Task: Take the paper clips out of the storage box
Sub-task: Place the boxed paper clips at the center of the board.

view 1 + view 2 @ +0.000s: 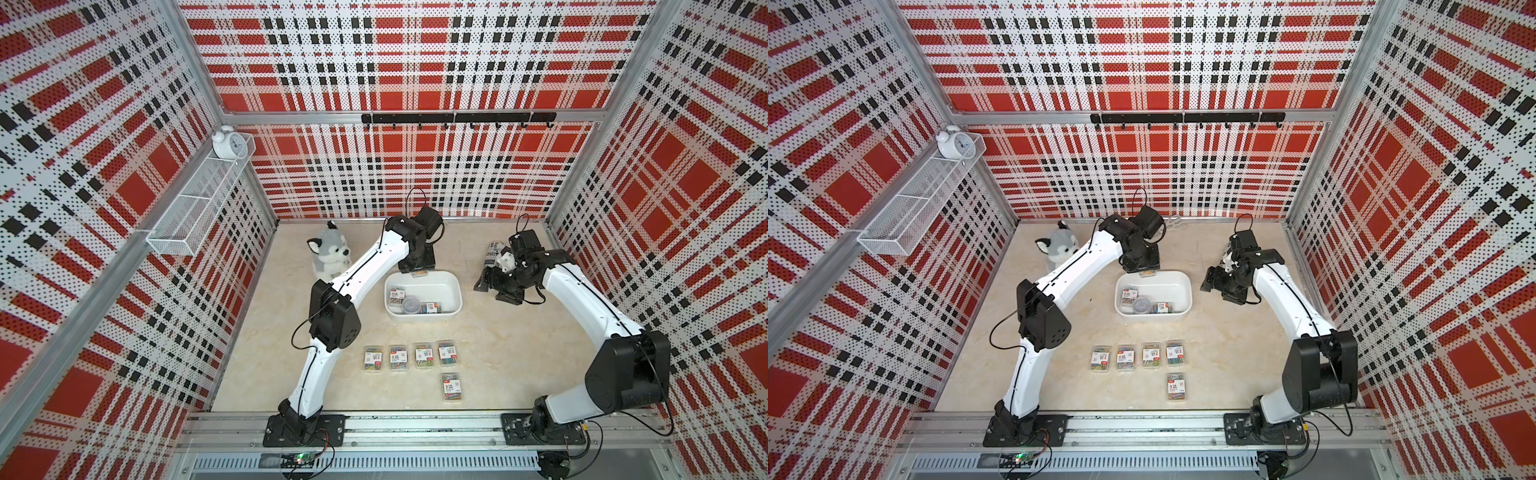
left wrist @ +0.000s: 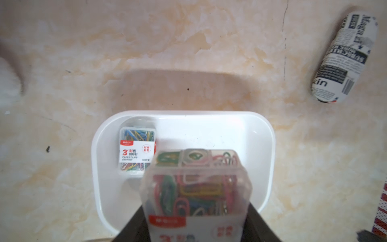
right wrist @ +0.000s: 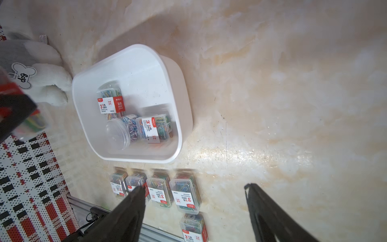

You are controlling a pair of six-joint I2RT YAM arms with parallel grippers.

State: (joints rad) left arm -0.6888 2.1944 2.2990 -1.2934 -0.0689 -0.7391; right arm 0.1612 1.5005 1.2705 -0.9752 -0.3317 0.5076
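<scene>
A grey-and-white plush dog [image 1: 330, 253] is seated on the marbled beige tabletop [image 1: 498, 365] near the back wall. A white alarm clock [image 1: 227, 143] is set in the far end of a white wire-mesh basket [image 1: 195, 208] mounted on the side wall. A black hook rail [image 1: 457, 118] is fixed across the plaid back wall [image 1: 415, 174]. A black-and-white printed cylinder [image 2: 343, 58] is laid on its side on the tabletop.

Both my top views hang high over the white rounded plastic storage box [image 1: 436, 289] [image 1: 1167, 286], side by side, facing steeply down and taking in the whole beige marbled tabletop [image 1: 519, 353] around it. My left wrist camera sits close above the box, looking almost straight down into it. My right wrist camera stands farther off on the box's right-arm side, slanting down across it. All four views share that box.
</scene>
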